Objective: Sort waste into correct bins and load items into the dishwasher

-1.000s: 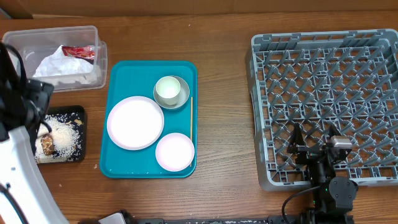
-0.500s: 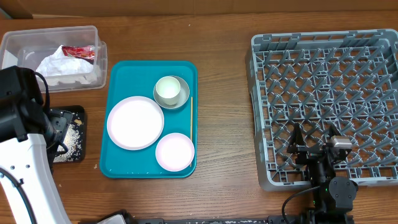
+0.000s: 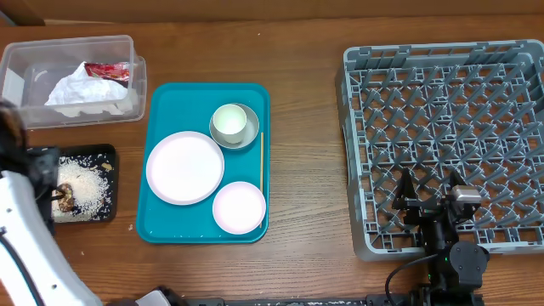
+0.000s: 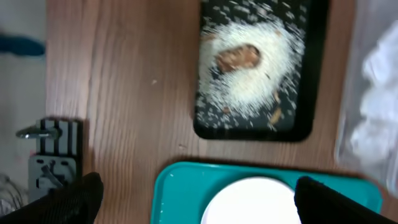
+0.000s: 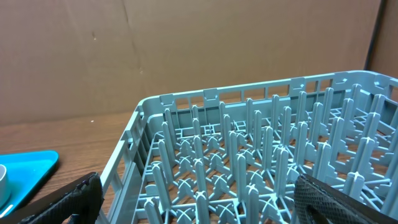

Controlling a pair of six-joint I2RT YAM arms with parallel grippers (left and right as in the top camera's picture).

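The clear tub (image 3: 81,76) at the back left holds a crumpled white napkin (image 3: 78,92) and a red wrapper (image 3: 108,70). The black tray (image 3: 100,183) holds white rice (image 3: 85,183) and a brown lump (image 3: 65,198); it also shows in the left wrist view (image 4: 252,68). A large white plate (image 3: 184,167), a smaller white plate (image 3: 239,207) and a white cup (image 3: 229,121) in a silvery bowl (image 3: 246,136) lie on the teal tray. My left gripper (image 3: 41,166) is open and empty, high over the black tray's left end. My right gripper (image 3: 429,202) is open and empty over the grey dish rack (image 3: 442,144).
The teal tray (image 3: 170,110) sits between the bins and the rack, with a thin wooden stick (image 3: 261,157) by its right rim. In the left wrist view the teal tray's (image 4: 180,193) corner and the large plate (image 4: 249,202) lie between my fingers. Upright pegs (image 5: 249,155) fill the rack.
My left arm swung over the black tray, then pulled back to the left edge, uncovering the rice. The right arm has not moved.
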